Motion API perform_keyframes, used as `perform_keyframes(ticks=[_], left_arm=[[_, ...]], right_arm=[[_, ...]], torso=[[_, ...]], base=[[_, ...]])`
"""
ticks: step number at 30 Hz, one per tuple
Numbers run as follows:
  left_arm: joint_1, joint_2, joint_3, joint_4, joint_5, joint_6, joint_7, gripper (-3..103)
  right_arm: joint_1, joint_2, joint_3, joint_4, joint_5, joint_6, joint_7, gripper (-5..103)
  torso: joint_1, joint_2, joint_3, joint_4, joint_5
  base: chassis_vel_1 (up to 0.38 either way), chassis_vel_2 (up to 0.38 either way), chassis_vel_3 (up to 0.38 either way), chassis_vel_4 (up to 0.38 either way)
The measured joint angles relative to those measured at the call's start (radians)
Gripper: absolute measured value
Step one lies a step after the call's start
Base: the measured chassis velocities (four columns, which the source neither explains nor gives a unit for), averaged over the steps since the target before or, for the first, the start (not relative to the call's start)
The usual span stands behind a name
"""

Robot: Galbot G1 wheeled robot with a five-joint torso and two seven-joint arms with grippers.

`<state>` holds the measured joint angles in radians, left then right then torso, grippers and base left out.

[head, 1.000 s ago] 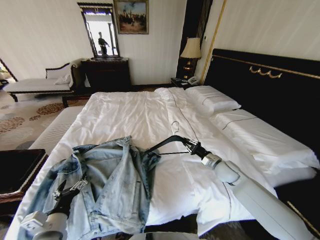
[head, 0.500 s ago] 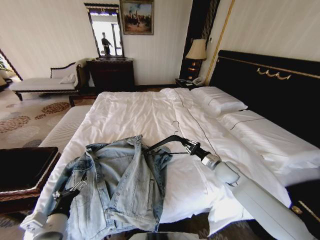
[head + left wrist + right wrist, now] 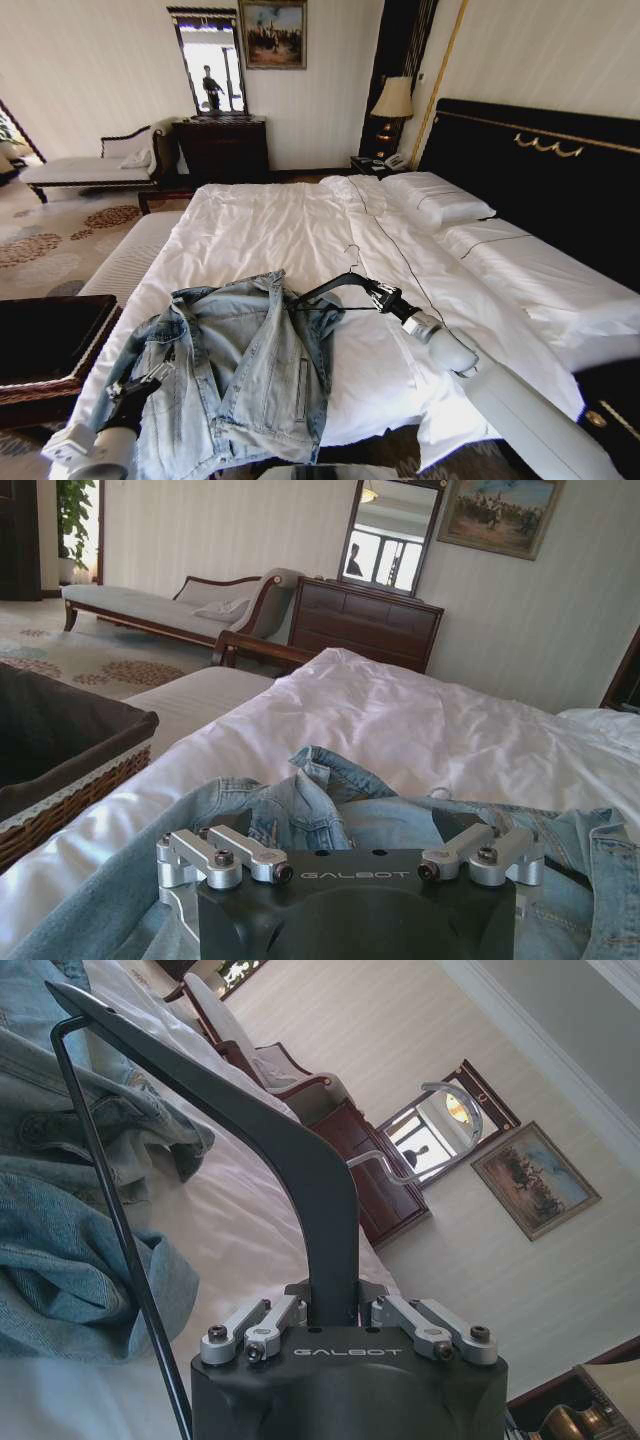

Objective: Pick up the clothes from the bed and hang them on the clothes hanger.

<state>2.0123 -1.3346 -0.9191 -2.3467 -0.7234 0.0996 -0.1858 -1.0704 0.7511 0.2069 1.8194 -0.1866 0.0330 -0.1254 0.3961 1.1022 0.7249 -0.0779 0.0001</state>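
Barely changed since half a second ago: right gripper is still clamping one arm of the slim black triangular coat hanger, having shifted only slightly. Hanger's far tip is reaching from those fingers to the edge of the light-blue washed denim jacket, which is lying spread on the wide white-sheeted bed. Left gripper is resting over the jacket's near sleeve, jaws spread wide, holding nothing.

At lower left of the head view, the left gripper sits against the denim jacket; its finger spacing is unreadable. The jacket's hem runs off the bottom edge.
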Motion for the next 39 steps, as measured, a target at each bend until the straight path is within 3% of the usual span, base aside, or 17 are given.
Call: perform_keyframes(ticks=[13, 24, 28, 30, 33, 36, 39], left_arm=[[-0.004, 0.002, -0.003, 0.010, -0.003, 0.000, -0.001, 100], [-0.014, 0.021, -0.010, 0.015, -0.008, 0.014, -0.003, 100], [-0.063, 0.078, -0.010, 0.037, -0.026, 0.062, -0.042, 100], [-0.140, 0.149, 0.007, 0.071, -0.086, 0.117, -0.101, 100], [-0.195, 0.189, 0.029, 0.096, -0.119, 0.140, -0.128, 100], [-0.336, 0.263, 0.115, 0.150, -0.178, 0.181, -0.172, 100], [-0.396, 0.290, 0.172, 0.176, -0.189, 0.194, -0.186, 102]], right_arm=[[-0.002, 0.009, -0.013, 0.020, 0.002, -0.007, 0.000, 22], [0.073, 0.035, -0.100, -0.006, 0.006, -0.031, 0.004, 22], [0.081, 0.045, -0.116, -0.019, 0.004, -0.031, 0.004, 22], [0.071, 0.043, -0.111, -0.019, 0.004, -0.030, 0.003, 22], [0.063, 0.040, -0.099, -0.016, 0.005, -0.029, 0.003, 22], [0.053, 0.031, -0.080, -0.009, 0.015, -0.029, 0.003, 22], [0.053, 0.027, -0.077, -0.007, 0.023, -0.030, 0.003, 22]], torso=[[0.000, 0.000, 0.000, 0.0006, -0.0009], [0.000, 0.000, 0.000, 0.0000, 0.0004], [0.000, 0.000, 0.000, 0.0005, -0.0001], [0.000, 0.000, 0.000, 0.0003, -0.0008], [0.000, 0.000, 0.000, 0.0002, -0.0006], [0.000, 0.000, 0.000, -0.0004, -0.0003], [0.000, 0.000, 0.000, -0.0004, -0.0001]], base=[[0.204, 0.201, -0.201, -0.187], [-0.010, -0.010, 0.002, 0.002], [-0.012, 0.001, 0.014, -0.001], [0.000, 0.000, 0.000, 0.000], [0.000, 0.000, 0.000, 0.000], [0.000, 0.000, 0.000, 0.000], [0.000, 0.000, 0.000, 0.000]])
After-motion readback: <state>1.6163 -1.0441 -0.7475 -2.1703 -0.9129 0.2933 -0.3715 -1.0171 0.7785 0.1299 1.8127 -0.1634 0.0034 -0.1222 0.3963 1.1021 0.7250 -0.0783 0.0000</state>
